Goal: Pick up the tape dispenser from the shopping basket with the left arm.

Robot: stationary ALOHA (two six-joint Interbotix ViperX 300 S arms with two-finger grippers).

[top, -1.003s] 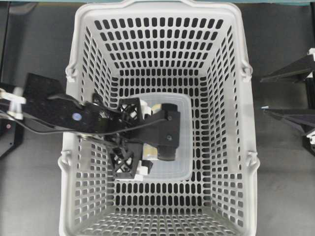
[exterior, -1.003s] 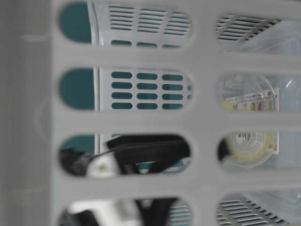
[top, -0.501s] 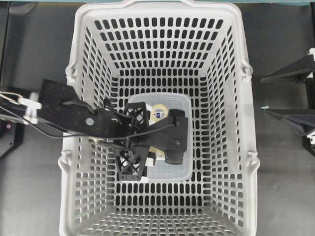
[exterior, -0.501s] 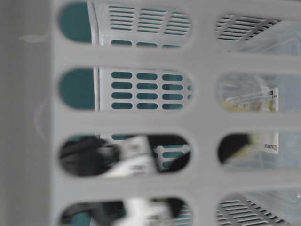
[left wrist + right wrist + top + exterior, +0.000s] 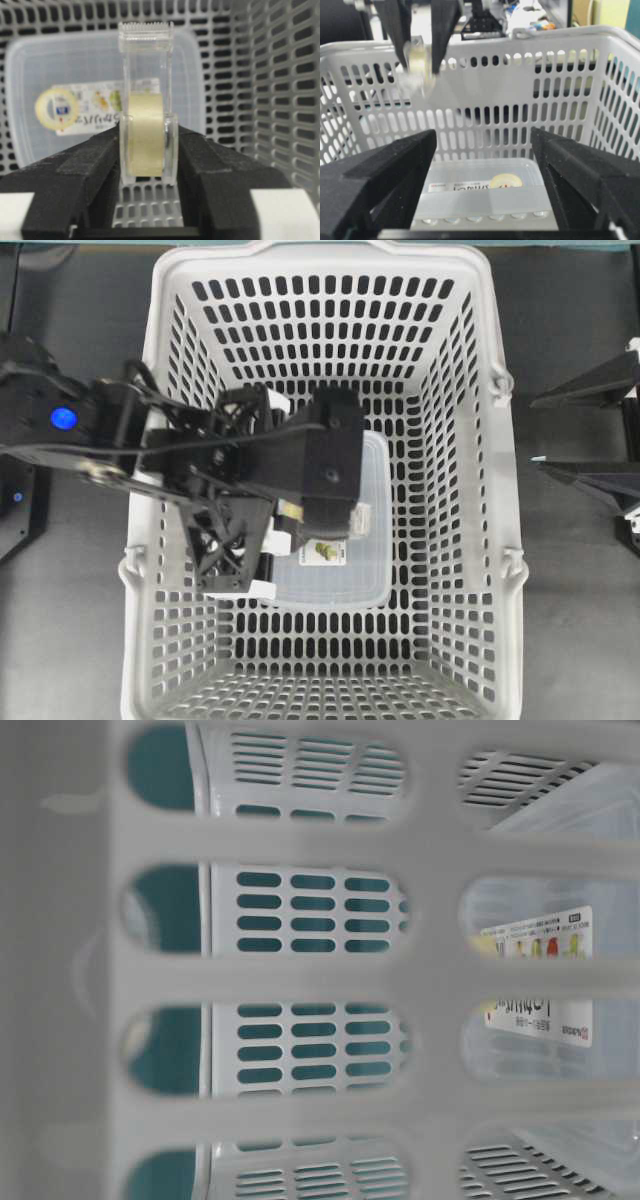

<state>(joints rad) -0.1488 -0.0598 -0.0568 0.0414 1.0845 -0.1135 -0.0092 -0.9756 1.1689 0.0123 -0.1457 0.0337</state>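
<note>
My left gripper (image 5: 146, 150) is shut on the tape dispenser (image 5: 146, 120), a small clear holder with a pale yellow roll, standing upright between the black fingers (image 5: 85, 165). It hangs above the clear box (image 5: 60, 65) in the shopping basket (image 5: 280, 75). In the right wrist view the dispenser (image 5: 417, 62) shows at rim height between the left fingers. From overhead the left arm's wrist (image 5: 325, 465) covers the gripper and most of the dispenser. My right gripper (image 5: 533, 432) is open and empty outside the basket (image 5: 150, 360).
The large clear box (image 5: 340, 575) with a printed label lies flat on the basket floor, also in the table-level view (image 5: 540, 980) and the right wrist view (image 5: 485, 200). The basket's slotted walls (image 5: 520, 100) surround it.
My left gripper has risen from the box top with the dispenser in it. The arm and dispenser have left the table-level view. The right arm has not moved.
</note>
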